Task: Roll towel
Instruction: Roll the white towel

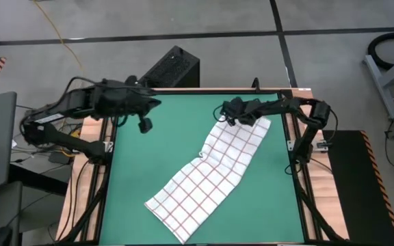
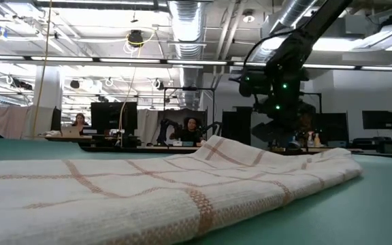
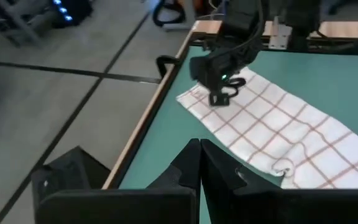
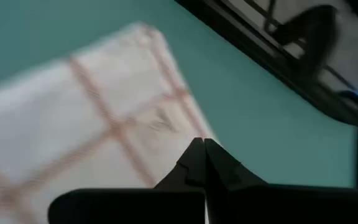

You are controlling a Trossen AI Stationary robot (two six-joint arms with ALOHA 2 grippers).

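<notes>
A thin white cloth towel [image 1: 209,179] with a grid of fine red-brown lines lies stretched out diagonally on the green mat [image 1: 156,157], running from the mat's near edge up toward the far right corner, with a small raised wrinkle partway along it. It is flat, not rolled. The right gripper [image 1: 226,116] sits at the towel's far end, near the corner there, its dark fingers [image 4: 202,163] pressed together at the cloth's edge; whether any cloth is pinched between them I cannot tell. The left gripper [image 3: 199,163] hovers above the mat's far left part, well apart from the towel, fingers closed on nothing.
</notes>
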